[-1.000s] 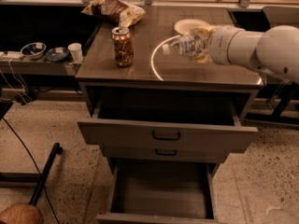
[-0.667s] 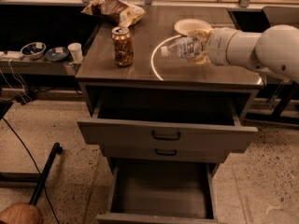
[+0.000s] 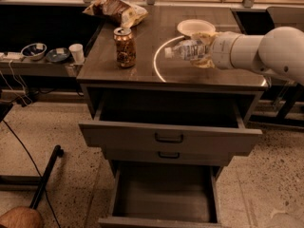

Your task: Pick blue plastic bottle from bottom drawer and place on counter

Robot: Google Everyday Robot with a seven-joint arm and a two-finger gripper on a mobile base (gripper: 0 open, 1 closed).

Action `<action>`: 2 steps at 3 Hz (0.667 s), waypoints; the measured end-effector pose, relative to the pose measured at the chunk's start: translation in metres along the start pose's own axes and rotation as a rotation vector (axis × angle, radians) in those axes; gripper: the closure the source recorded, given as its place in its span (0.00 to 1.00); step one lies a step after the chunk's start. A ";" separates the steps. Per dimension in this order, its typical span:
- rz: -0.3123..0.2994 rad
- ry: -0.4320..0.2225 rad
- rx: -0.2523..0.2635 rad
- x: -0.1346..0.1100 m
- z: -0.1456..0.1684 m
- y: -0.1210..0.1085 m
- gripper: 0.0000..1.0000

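Reference landmark: the white ring (image 3: pixel 158 64) on the counter (image 3: pixel 107 65).

1. Left of the ring stands the brown patterned can (image 3: pixel 124 47), upright and well apart from my load. Keep the set-down away from it.
2. Inside the ring, above its middle, the blue plastic bottle (image 3: pixel 184 50) lies sideways with its white cap pointing left, towards the can. I cannot tell whether it touches the surface.
3. At the ring's right side, my gripper (image 3: pixel 202 50) is opening around the bottle's body, label end.
4. Just behind the ring sits a bowl. Do not drift back onto it.
5. Below and in front of the ring, the bottom drawer (image 3: pixel 164 201) stands open with no bottle in it, so I judge that only placement remains.

Procedure: let the bottle rest along its side inside the ring. A round bottle laid flat may roll, so release slowly and draw back to the right, clear of the cap end.
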State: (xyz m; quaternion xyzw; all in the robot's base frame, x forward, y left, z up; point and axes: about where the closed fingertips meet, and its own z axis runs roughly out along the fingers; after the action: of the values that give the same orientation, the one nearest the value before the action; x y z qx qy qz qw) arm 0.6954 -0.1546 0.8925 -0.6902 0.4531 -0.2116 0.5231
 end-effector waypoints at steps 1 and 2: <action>0.000 0.000 0.000 0.000 0.000 0.000 0.07; 0.000 0.000 0.000 0.000 0.000 0.000 0.00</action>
State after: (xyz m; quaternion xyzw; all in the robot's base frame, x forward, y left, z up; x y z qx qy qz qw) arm 0.6954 -0.1545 0.8925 -0.6902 0.4530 -0.2115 0.5231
